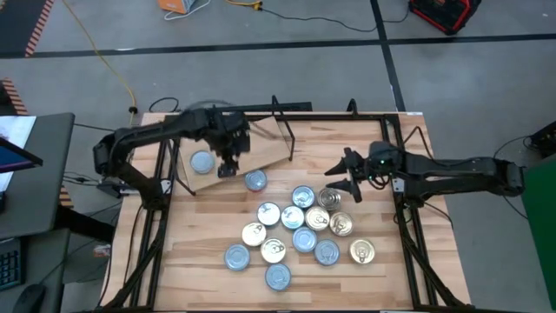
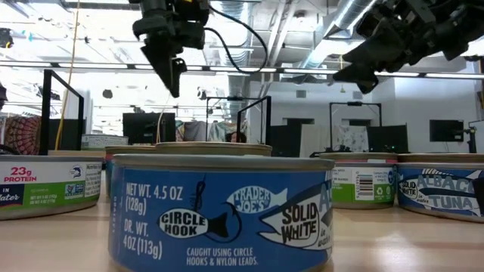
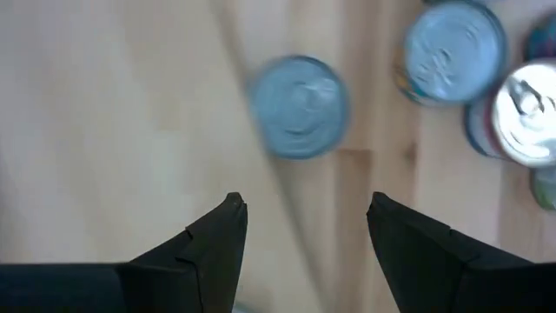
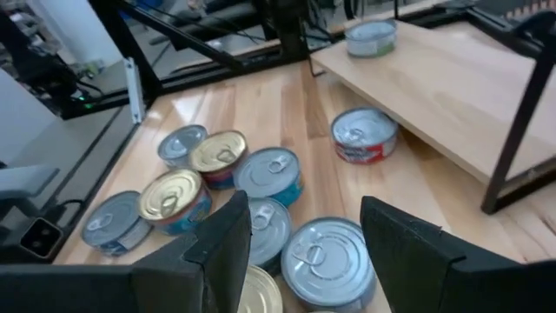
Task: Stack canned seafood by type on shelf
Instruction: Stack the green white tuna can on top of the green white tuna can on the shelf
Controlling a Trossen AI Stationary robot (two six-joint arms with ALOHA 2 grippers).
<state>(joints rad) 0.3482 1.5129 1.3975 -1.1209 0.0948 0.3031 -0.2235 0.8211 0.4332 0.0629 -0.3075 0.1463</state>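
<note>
Several canned seafood tins (image 1: 295, 230) lie in a cluster on the tabletop, lids up, some silver and some gold. One silver-lidded tin (image 1: 201, 161) rests on the shelf (image 1: 261, 143), a light board raised on black rods at the far left. Another tin (image 1: 254, 180) sits on the table just off the shelf's near edge. My left gripper (image 1: 228, 168) hangs open above that edge, pointing down, with this tin (image 3: 300, 106) below and beyond its fingertips. My right gripper (image 1: 343, 180) hovers open over the cluster's far right side, empty (image 4: 304, 217).
Black frame rods (image 1: 400, 187) run along both sides of the table and across its far edge. A red-labelled tin (image 4: 363, 135) sits on the table beside the shelf's edge (image 4: 434, 96). Bare wood lies left of the cluster, near the table's front left.
</note>
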